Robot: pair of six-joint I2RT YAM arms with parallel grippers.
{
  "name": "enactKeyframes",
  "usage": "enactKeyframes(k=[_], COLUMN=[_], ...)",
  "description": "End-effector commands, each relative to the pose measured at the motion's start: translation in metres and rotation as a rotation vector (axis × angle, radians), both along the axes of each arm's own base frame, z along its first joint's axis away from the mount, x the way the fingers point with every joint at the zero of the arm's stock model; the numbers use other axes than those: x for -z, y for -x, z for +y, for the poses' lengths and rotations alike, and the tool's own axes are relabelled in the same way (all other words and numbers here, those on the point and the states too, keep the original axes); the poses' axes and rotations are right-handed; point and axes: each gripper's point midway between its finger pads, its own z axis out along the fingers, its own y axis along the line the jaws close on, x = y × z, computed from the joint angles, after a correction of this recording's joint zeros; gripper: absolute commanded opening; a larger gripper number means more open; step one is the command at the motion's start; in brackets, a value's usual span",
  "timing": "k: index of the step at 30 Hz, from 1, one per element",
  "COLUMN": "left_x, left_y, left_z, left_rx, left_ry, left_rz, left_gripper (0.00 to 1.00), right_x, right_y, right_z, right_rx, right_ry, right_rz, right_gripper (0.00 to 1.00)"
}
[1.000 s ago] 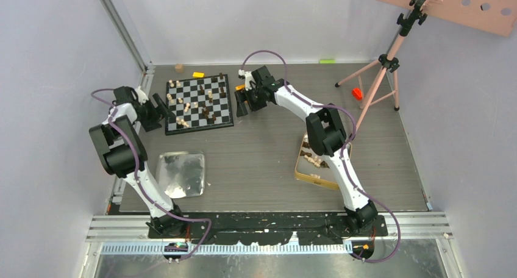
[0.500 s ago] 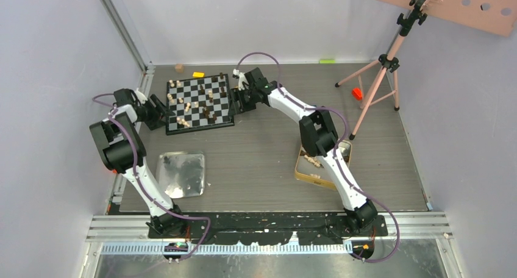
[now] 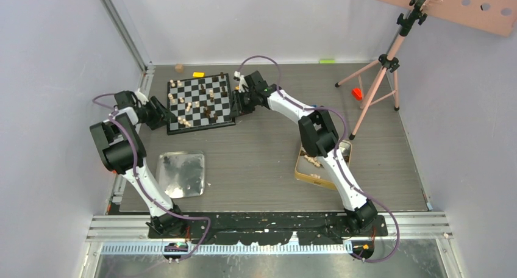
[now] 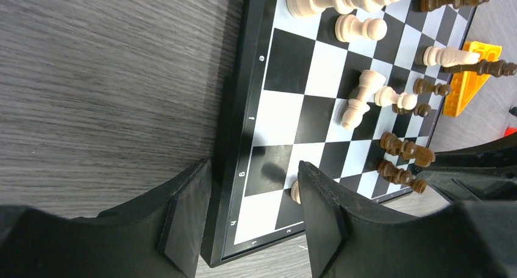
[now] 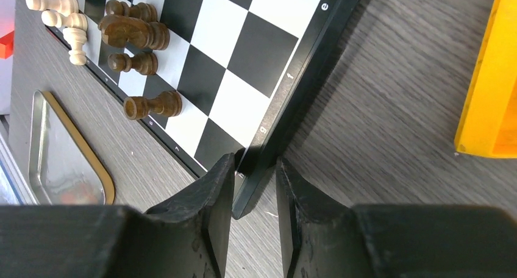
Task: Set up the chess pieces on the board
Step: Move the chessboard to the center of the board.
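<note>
The black and white board (image 3: 200, 102) lies at the back left of the table. Light and dark chess pieces (image 3: 207, 98) are scattered over it. My left gripper (image 3: 163, 112) is at its near-left corner. In the left wrist view the left gripper (image 4: 253, 165) is open and straddles that corner (image 4: 244, 229): one finger over the table, the other over the squares, half hiding a light piece (image 4: 295, 191). My right gripper (image 3: 238, 101) is at the right side. Close up, the right gripper (image 5: 255, 162) has narrow jaws pinching the board's corner rim (image 5: 268, 144). Dark pieces (image 5: 131, 31) stand nearby.
A shiny silver tray (image 3: 181, 174) lies near the left arm. A gold-rimmed tin (image 3: 308, 171) holding more pieces sits under the right arm. A yellow block (image 3: 198, 74) and a wooden cube (image 3: 178, 67) lie behind the board. A pink tripod (image 3: 381, 77) stands back right.
Both grippers have closed in on the board from either side and narrowed their jaws, the right one far more. The board has not turned.
</note>
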Motion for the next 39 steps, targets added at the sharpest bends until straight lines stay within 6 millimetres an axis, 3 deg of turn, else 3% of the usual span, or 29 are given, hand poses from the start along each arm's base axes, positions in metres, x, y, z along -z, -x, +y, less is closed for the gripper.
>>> enactKeyframes(k=[1, 4, 5, 6, 9, 14, 15, 16, 17, 18, 21, 22, 23, 30, 34, 39], left_x=[0.014, 0.015, 0.015, 0.015, 0.013, 0.008, 0.009, 0.008, 0.008, 0.007, 0.004, 0.003, 0.001, -0.006, -0.004, -0.004], left_y=[0.025, 0.035, 0.039, 0.042, 0.054, 0.075, 0.080, 0.084, 0.088, 0.092, 0.104, 0.108, 0.112, 0.140, 0.157, 0.173], left_z=[-0.043, -0.057, -0.061, -0.067, -0.082, -0.107, -0.115, -0.121, -0.128, -0.136, -0.160, -0.167, -0.174, -0.224, -0.239, -0.246], left_rx=[0.126, 0.177, 0.192, 0.209, 0.250, 0.344, 0.374, 0.400, 0.427, 0.453, 0.531, 0.553, 0.572, 0.728, 0.802, 0.855], left_ry=[0.069, 0.064, 0.064, 0.063, 0.072, 0.072, 0.069, 0.066, 0.066, 0.067, 0.067, 0.069, 0.071, 0.099, 0.104, 0.120], left_rz=[0.055, 0.061, 0.064, 0.068, 0.081, 0.087, 0.093, 0.100, 0.106, 0.113, 0.119, 0.120, 0.118, 0.138, 0.151, 0.173], left_gripper=[0.56, 0.55, 0.55, 0.55, 0.54, 0.54, 0.54, 0.54, 0.54, 0.54, 0.54, 0.54, 0.54, 0.54, 0.54, 0.55], right_x=[0.000, 0.003, -0.007, -0.001, -0.012, -0.019, -0.012, -0.019, -0.012, -0.020, -0.016, -0.026, -0.020, -0.035, -0.029, -0.032], right_y=[0.030, 0.043, 0.044, 0.050, 0.059, 0.075, 0.081, 0.082, 0.089, 0.090, 0.108, 0.110, 0.116, 0.140, 0.159, 0.168], right_z=[0.000, -0.009, -0.009, -0.013, -0.019, -0.043, -0.050, -0.053, -0.060, -0.063, -0.078, -0.080, -0.085, -0.108, -0.127, -0.149], right_rx=[-0.033, -0.036, -0.036, -0.036, -0.041, -0.032, -0.032, -0.031, -0.036, -0.037, -0.055, -0.063, -0.068, -0.124, -0.143, -0.150], right_ry=[0.016, 0.027, 0.017, 0.026, 0.021, 0.041, 0.056, 0.053, 0.071, 0.066, 0.085, 0.075, 0.086, 0.111, 0.135, 0.141], right_rz=[0.045, 0.068, 0.061, 0.075, 0.074, 0.068, 0.081, 0.067, 0.079, 0.067, 0.078, 0.054, 0.061, 0.016, 0.029, 0.020], right_gripper=[0.31, 0.29, 0.28, 0.28, 0.26, 0.25, 0.25, 0.25, 0.25, 0.25, 0.25, 0.25, 0.25, 0.26, 0.29, 0.36])
